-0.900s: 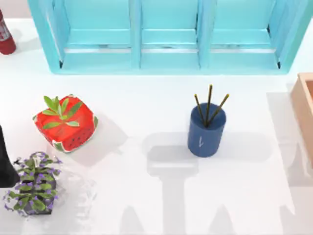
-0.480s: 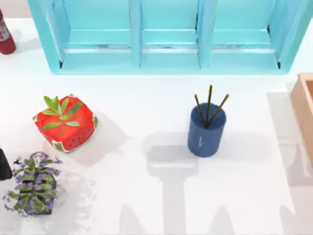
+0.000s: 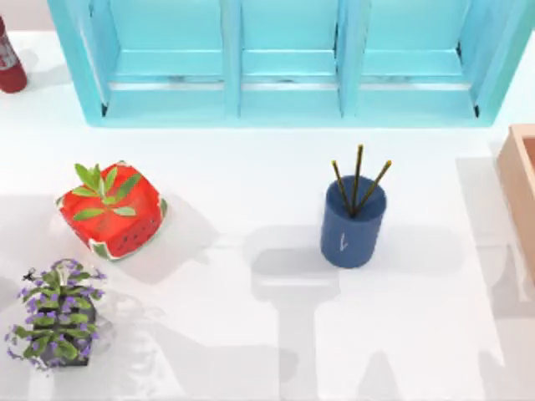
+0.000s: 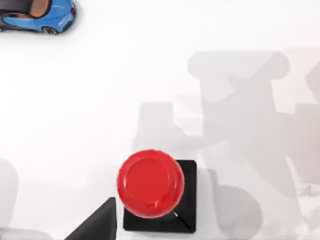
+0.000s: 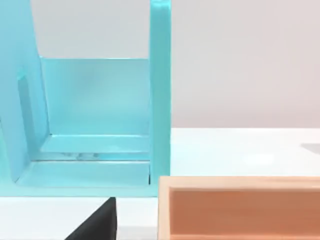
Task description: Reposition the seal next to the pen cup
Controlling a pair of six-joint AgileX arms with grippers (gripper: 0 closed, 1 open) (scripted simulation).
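Hovering above the seal (image 4: 150,184), my left arm's wrist camera looks straight down on its red knob and black square base, which stands upright on the white table (image 4: 100,100). A dark sliver of the left gripper's finger (image 4: 97,226) shows just beside the base; whether the gripper is open or closed I cannot tell, and it does not appear to have hold of anything. A blue toy car (image 4: 37,16) sits well apart from the seal.

What has just changed: a second ago the dark left arm showed at the left edge of the top view, by the purple flower pot (image 3: 54,317); it has since slid out of that edge. I judge that it has moved off to line up over the seal, so the pick is about to begin and the carry has not.

The pen cup (image 3: 353,227) stands right of centre in the top view, with bare table on both sides. The strawberry-like red planter (image 3: 111,210) lies well to its left. My right arm is parked by the wooden tray (image 5: 240,210) and blue shelf (image 5: 95,110).
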